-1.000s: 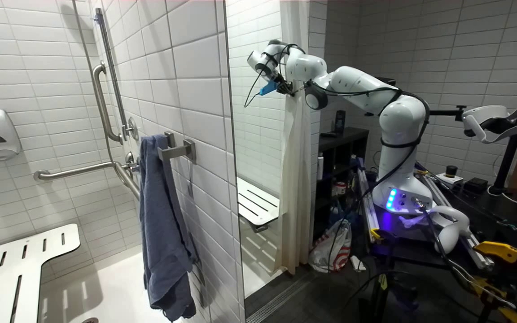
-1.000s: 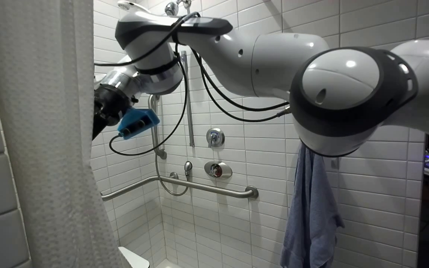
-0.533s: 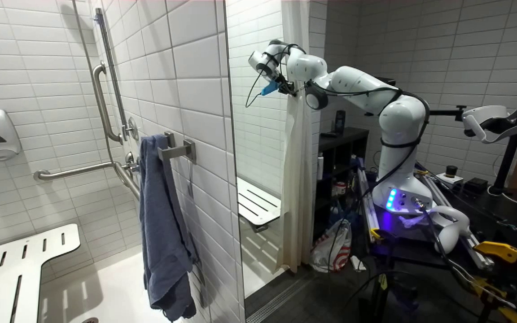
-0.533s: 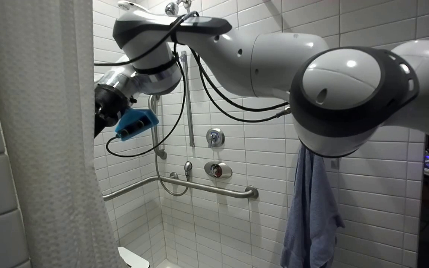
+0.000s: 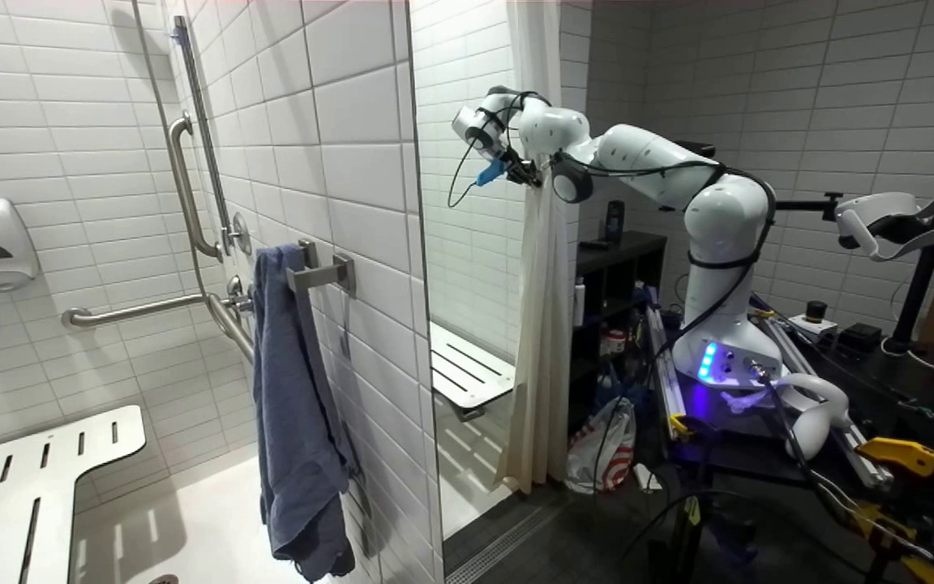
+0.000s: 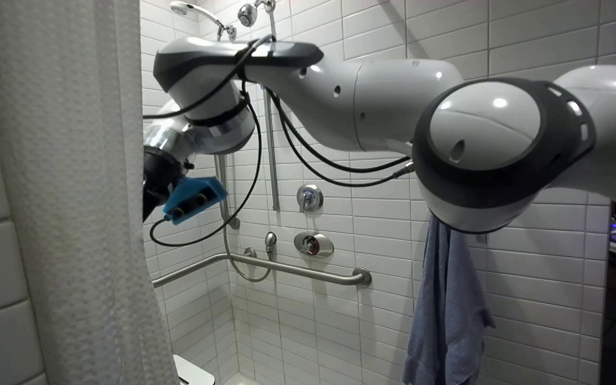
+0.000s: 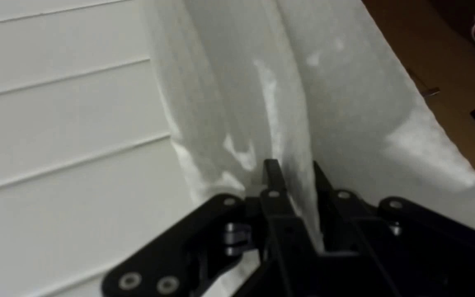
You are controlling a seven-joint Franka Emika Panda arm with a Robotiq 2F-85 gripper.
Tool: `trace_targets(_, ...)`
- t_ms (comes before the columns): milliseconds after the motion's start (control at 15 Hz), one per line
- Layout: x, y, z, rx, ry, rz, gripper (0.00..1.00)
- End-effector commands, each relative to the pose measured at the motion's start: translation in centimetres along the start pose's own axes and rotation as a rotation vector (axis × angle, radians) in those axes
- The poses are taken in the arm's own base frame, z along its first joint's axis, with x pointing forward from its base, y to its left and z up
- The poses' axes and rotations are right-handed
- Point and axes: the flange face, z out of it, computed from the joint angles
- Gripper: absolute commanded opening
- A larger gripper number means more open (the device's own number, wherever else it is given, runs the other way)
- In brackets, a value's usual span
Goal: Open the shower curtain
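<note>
The shower curtain, off-white with soft vertical folds, hangs bunched beside the tiled wall edge in an exterior view (image 5: pixel 544 349). It fills the left side in an exterior view (image 6: pixel 72 187). In the wrist view the curtain (image 7: pixel 353 90) runs across the middle, with one fold standing between my fingers. My gripper (image 7: pixel 294 163) is slightly open and opening around that fold, with the black fingers parallel on either side of it and a narrow gap between them. My gripper (image 5: pixel 535 182) is at about upper height on the curtain. In an exterior view the curtain hides its fingertips.
A blue-grey towel (image 5: pixel 297 422) hangs from a wall hook; it also shows below my elbow (image 6: pixel 447 299). A grab bar (image 6: pixel 308 272) runs along the shower wall. A white slotted seat (image 5: pixel 29 478) is in the shower. A dark shelf (image 5: pixel 633 247) and plastic bag (image 5: pixel 603 450) stand near the curtain.
My gripper and forearm have moved down and slightly right in an exterior view. The curtain's edge has shifted slightly right with the gripper, more of the seat showing beside it.
</note>
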Motion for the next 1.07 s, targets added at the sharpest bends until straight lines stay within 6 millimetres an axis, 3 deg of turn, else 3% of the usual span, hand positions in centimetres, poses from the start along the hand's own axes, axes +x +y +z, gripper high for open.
trace_targets(0, -1.9, 1.8, 3.7, 0.039, -0.035, 0.006, 0.51)
trace_targets(267, -3.6, 3.3, 6.4, 0.063, -0.047, 0.043, 0.79)
trace_targets(467, -4.3, 3.8, 6.7, 0.059, -0.068, 0.072, 0.98)
trace_targets(667, -4.9, 4.0, 6.2, 0.027, -0.080, 0.128, 1.00)
trace_targets(1000, -5.8, 4.2, 3.6, -0.042, -0.070, 0.243, 1.00)
